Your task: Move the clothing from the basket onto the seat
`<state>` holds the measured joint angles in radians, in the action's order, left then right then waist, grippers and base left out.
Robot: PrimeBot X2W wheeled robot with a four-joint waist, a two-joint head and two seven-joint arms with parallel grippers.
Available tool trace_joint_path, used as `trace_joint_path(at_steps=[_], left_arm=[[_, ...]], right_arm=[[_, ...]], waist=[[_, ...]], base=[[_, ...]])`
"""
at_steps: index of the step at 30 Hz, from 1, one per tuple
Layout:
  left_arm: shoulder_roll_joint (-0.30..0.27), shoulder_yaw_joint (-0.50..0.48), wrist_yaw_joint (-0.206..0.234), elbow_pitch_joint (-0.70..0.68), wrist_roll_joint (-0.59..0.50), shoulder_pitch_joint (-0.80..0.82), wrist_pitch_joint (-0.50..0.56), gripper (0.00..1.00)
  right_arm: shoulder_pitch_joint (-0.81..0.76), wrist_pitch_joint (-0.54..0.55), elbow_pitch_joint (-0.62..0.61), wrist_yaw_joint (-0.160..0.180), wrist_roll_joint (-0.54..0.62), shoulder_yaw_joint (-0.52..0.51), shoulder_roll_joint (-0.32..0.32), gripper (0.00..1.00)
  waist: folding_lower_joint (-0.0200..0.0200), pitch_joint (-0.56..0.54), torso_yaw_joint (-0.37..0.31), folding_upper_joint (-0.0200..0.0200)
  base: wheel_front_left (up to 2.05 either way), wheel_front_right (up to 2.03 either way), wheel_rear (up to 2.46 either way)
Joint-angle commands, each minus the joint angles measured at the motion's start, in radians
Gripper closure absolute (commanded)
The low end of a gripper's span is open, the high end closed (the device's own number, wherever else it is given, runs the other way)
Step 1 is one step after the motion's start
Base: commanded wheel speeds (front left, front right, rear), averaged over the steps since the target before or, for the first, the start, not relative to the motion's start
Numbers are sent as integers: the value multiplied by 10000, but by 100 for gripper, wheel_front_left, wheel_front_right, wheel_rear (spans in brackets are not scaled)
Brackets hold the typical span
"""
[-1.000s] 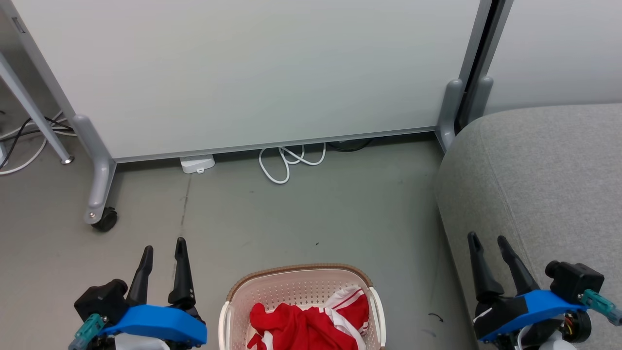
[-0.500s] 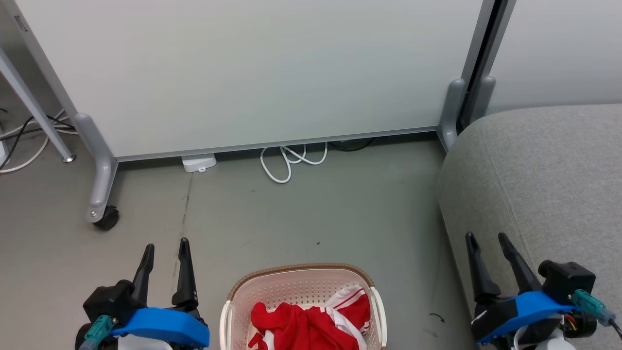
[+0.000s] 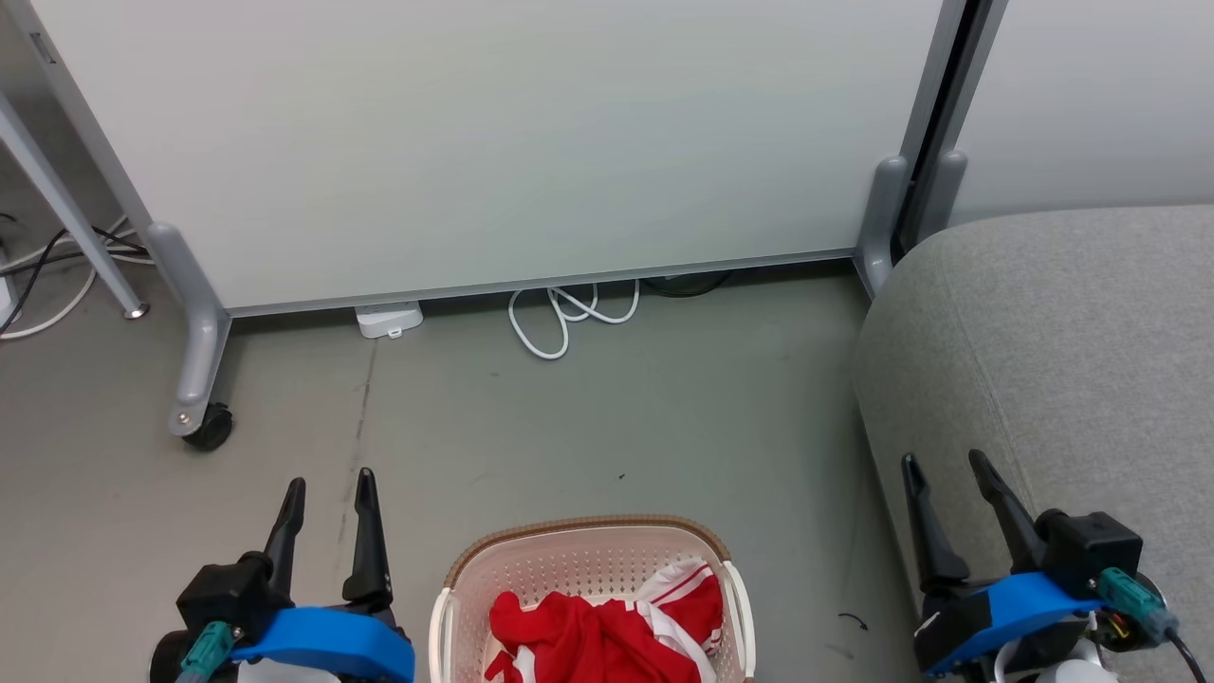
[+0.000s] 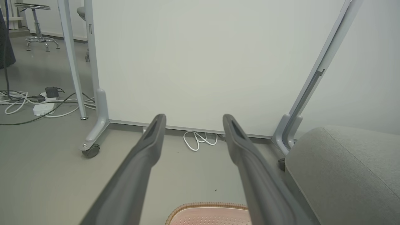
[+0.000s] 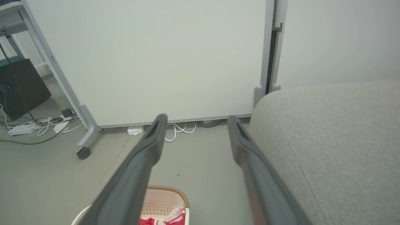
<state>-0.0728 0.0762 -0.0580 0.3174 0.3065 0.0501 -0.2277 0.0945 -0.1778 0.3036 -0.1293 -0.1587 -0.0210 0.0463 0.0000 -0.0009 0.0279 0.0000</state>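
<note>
The cream basket (image 3: 588,560) with a brown rim stands on the floor at the bottom centre of the head view. Red and white clothing (image 3: 597,631) lies crumpled inside it. The grey seat (image 3: 1053,332) rises at the right. My left gripper (image 3: 329,479) is open to the left of the basket, fingers pointing up the view, nothing between them. My right gripper (image 3: 945,465) is open in front of the seat's near corner, empty. The basket rim (image 4: 206,207) shows below the left fingers (image 4: 147,153). The right wrist view shows the basket (image 5: 162,200), the clothing (image 5: 172,217) and the seat (image 5: 331,131).
A white wheeled partition (image 3: 474,142) stands across the back, with a caster (image 3: 204,427) at its left foot. A coiled white cable (image 3: 564,318) and a small white box (image 3: 387,319) lie at its base. Cables and a power strip (image 4: 43,106) lie at far left.
Both grippers are still about where they were and stay open. The basket and clothing have not moved.
</note>
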Motion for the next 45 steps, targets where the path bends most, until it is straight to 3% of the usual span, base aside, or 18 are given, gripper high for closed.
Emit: trace_joint_path(at_steps=[1, 19, 34, 45], left_arm=[[-11, -12, -4, -9, -161, 105, -73, 0], [24, 85, 6, 255, -1209, 185, -403, 0], [66, 59, 35, 166, -1147, 92, -391, 0], [6, -47, -52, 802, -1065, 452, -390, 0]], right_arm=[[113, -83, -8, -21, 164, 19, 62, 0], [180, -359, 132, -24, 1285, 119, 67, 0], [244, -382, 72, -16, 1206, 127, 66, 0], [732, -423, -309, -16, 1212, 784, 63, 0]], waist=[[0, 1, -2, 0], [0, -19, -20, 0], [0, 91, -146, 0], [0, 1106, -1251, 0]], base=[[0, 0, 0], [0, 0, 0], [0, 0, 0], [0, 0, 0]])
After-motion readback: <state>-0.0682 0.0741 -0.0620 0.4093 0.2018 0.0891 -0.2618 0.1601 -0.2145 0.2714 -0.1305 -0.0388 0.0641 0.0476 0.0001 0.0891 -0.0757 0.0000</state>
